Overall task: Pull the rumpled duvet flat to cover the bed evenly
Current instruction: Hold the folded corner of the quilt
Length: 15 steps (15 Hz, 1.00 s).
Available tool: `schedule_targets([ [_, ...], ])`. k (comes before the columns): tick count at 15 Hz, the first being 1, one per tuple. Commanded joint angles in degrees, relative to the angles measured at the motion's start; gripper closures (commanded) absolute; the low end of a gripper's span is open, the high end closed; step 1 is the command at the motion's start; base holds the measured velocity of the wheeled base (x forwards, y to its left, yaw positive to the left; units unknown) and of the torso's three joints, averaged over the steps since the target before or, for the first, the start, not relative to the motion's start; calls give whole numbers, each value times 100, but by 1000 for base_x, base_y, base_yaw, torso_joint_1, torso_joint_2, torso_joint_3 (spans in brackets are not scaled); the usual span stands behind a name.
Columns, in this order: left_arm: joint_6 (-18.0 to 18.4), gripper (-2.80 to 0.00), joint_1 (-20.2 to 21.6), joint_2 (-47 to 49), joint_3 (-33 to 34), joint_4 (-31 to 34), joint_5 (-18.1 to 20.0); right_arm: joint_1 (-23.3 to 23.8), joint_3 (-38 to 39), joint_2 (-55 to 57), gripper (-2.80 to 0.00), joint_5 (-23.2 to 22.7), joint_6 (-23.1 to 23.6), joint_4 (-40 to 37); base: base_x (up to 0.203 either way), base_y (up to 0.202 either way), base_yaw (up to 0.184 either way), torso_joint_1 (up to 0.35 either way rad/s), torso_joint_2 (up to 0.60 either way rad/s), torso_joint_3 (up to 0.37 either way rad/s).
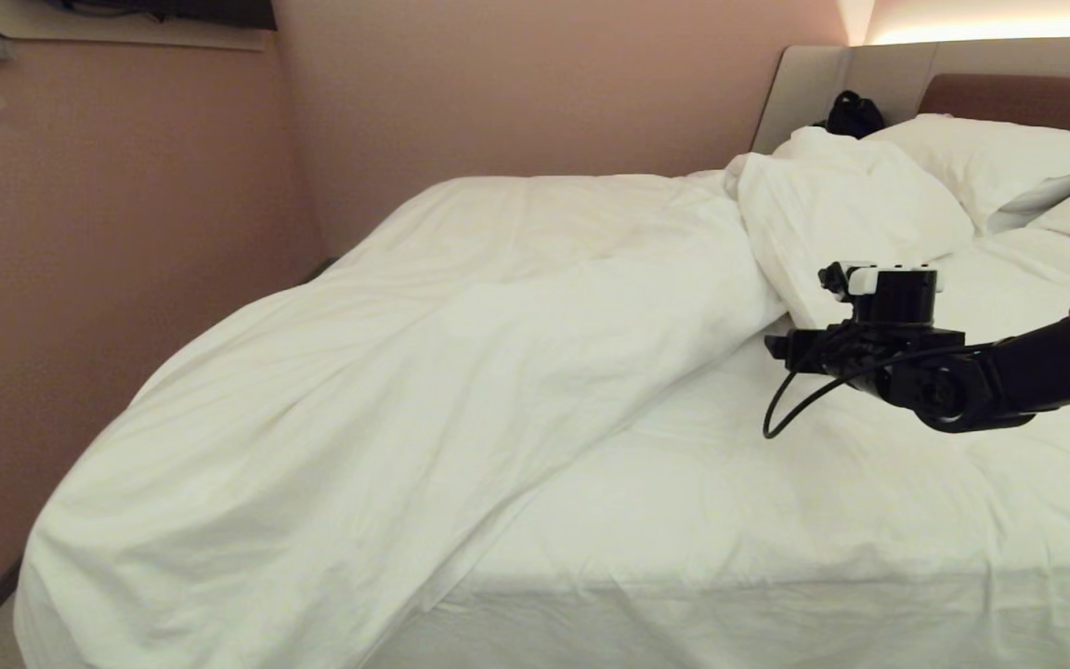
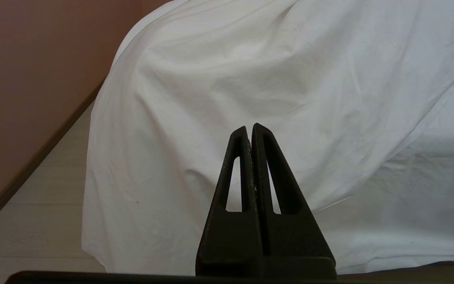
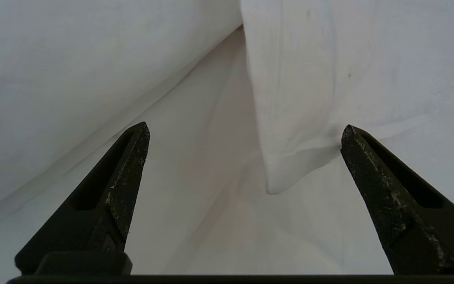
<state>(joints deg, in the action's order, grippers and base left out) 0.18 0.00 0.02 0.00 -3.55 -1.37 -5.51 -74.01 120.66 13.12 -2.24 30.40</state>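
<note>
White cotton fills my lower left: the duvet (image 1: pixel 386 372) lies bunched on that side of the bed (image 1: pixel 776 557), spilling over its near corner. At middle right I see my right gripper (image 3: pixel 244 132), spread wide and empty, a folded duvet corner (image 3: pixel 290 173) between its fingers. My left gripper (image 2: pixel 250 130) is pressed closed, empty. Pillows (image 1: pixel 990 158) sit upper right.

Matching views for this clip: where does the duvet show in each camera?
Head view: the duvet is bunched across the left half of the bed.
Left wrist view: it hangs over the bed's corner, behind the shut left gripper.
Right wrist view: a folded corner lies between the open right gripper's fingers.
Shared landmark: the duvet's diagonal edge.
</note>
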Motion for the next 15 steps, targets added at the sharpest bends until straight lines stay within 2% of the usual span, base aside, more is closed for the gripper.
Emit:
schedule_targets([
  [1, 0, 0, 0, -2, 0, -6, -4, -3, -17, 63, -280, 59, -4, 27, 0, 0, 0, 0, 0, 0],
  [6, 0, 0, 0, -2, 0, -6, -4, -3, -220, 97, -280, 572, -4, 27, 0, 0, 0, 0, 0, 0],
  [12, 0, 0, 0, -2, 0, -6, -4, 1, -468, 323, -280, 1004, 99, 24, 0, 0, 0, 0, 0, 0],
  [15, 0, 0, 0, -2, 0, -6, -4, 7, -596, 488, -280, 1073, 88, 162, 0, 0, 0, 0, 0, 0],
])
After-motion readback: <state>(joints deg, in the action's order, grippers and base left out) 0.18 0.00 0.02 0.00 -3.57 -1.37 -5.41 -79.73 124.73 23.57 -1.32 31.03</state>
